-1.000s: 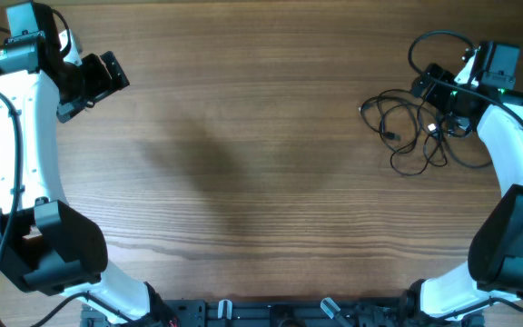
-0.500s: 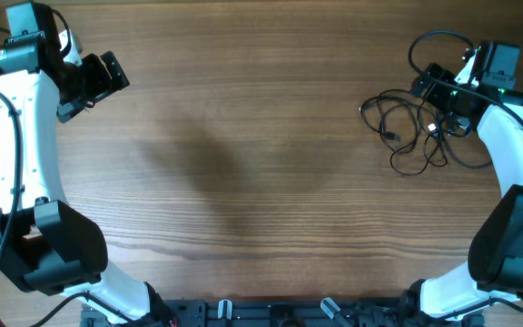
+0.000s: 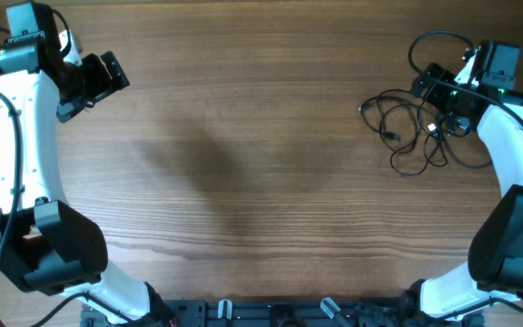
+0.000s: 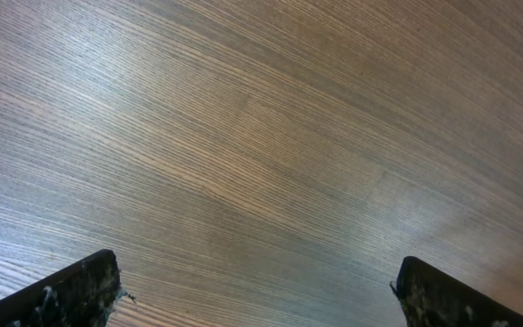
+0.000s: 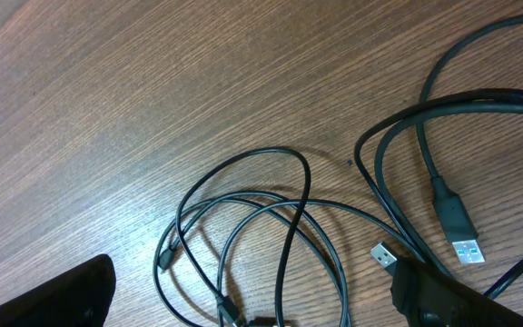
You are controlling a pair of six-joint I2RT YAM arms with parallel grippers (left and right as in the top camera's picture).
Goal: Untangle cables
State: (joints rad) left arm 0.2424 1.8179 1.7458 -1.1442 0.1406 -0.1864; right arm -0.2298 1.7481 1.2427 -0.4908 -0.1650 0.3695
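Looped cables lie tangled on wooden table.

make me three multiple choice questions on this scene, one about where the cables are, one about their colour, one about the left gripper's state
1. Where do the cables lie?
A. by the right gripper
B. under the left gripper
C. at the middle of the table

2. What colour are the cables?
A. white
B. black
C. red

3. How does the left gripper stand?
A. shut on a cable
B. open, with nothing between its fingers
C. shut and empty

Answers:
1 A: the overhead view shows the tangle next to the right arm's end, and the right wrist view looks straight down on its loops.
2 B: every cord looks dark black against the brown wood.
3 B: the left wrist view shows both fingers far apart, with only bare table between them.
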